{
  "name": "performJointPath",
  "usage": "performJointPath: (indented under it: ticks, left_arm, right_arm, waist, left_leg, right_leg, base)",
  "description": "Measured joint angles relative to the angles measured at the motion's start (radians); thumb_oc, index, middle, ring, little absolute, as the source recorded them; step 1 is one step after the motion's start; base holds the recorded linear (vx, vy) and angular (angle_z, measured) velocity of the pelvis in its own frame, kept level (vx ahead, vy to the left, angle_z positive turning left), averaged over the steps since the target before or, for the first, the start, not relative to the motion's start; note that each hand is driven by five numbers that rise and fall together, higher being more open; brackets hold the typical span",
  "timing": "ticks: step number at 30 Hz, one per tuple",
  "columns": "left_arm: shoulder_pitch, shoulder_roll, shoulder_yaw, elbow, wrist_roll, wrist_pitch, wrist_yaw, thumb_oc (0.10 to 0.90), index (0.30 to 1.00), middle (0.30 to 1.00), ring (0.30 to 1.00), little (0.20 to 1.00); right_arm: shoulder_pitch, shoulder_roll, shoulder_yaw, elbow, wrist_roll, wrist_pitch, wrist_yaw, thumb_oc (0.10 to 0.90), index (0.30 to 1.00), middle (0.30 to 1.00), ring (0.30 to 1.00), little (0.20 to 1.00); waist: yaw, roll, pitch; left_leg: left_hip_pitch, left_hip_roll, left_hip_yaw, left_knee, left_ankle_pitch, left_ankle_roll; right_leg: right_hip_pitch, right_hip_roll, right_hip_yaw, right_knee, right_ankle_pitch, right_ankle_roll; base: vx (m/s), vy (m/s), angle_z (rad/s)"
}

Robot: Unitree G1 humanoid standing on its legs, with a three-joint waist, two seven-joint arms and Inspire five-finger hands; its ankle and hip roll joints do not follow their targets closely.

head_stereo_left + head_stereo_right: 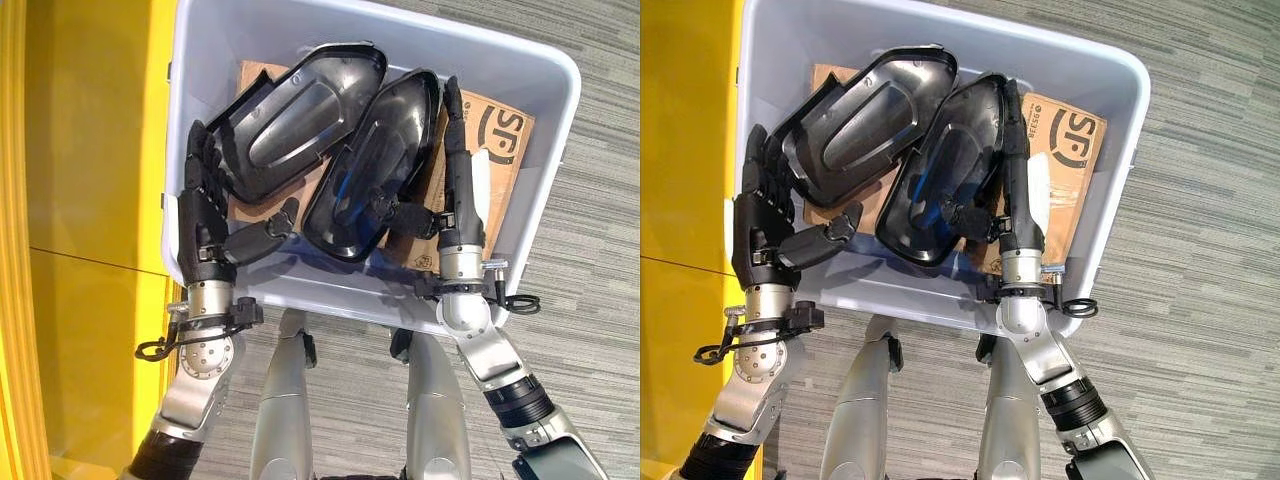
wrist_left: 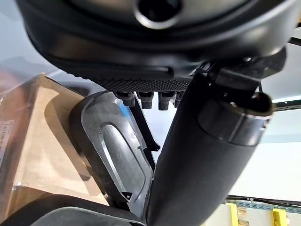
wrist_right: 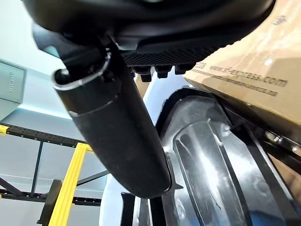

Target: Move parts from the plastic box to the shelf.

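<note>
Lying in the plastic box (image 1: pixel 520 60) — two black parts (image 1: pixel 290 120) (image 1: pixel 375 165), perhaps touching.

We see a flat brown cardboard package (image 1: pixel 500 130) wrapped in clear film, a grey striped carpet floor (image 1: pixel 590 240), a bright yellow surface (image 1: pixel 90 200), and a yellow metal frame (image 3: pixel 70 188).

Workshop or lab, grey carpet tiles (image 1: pixel 600 150), yellow racking (image 3: pixel 70 188)

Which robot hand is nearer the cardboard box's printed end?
Right. The right robot hand lies between the cardboard box and a black part; the left robot hand is at the bin's opposite wall.
</note>
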Motion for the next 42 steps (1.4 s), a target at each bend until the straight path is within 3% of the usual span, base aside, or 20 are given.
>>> performJointPath:
  ticks: [15,22,42]
  left_arm:
    - [0.021,0.000,0.008,-0.001,0.010,0.000,0.037,0.900,1.000,1.000,1.000,1.000]
    - [0.021,0.000,0.007,-0.002,0.010,0.000,0.038,0.900,1.000,1.000,1.000,1.000]
    - [0.019,0.000,0.007,-0.004,0.009,0.000,0.039,0.900,1.000,1.000,1.000,1.000]
  right_arm:
    - [0.062,0.020,0.083,0.003,0.000,-0.001,0.044,0.900,1.000,1.000,1.000,1.000]
    - [0.072,0.037,0.137,0.019,-0.001,-0.001,0.062,0.900,1.000,1.000,1.000,1.000]
    - [0.050,0.037,0.156,0.057,-0.009,-0.003,0.080,0.900,1.000,1.000,1.000,1.000]
  waist:
    - [-0.003,-0.002,0.000]
    - [-0.027,-0.003,0.000]
    - [-0.026,-0.004,0.000]
  left_leg:
    - [0.000,0.000,0.000,0.001,0.000,0.000]
    - [0.000,0.000,0.000,0.001,0.000,0.000]
    - [-0.012,0.000,0.003,0.005,0.000,0.000]
  right_leg:
    - [0.000,0.000,0.000,0.000,0.000,0.000]
    - [0.000,0.000,0.000,0.000,0.000,0.000]
    - [-0.015,0.000,0.004,0.005,0.001,0.000]
  base:
    - [0.00,0.000,0.00]
    - [0.00,0.000,0.00]
    - [0.00,0.000,0.00]
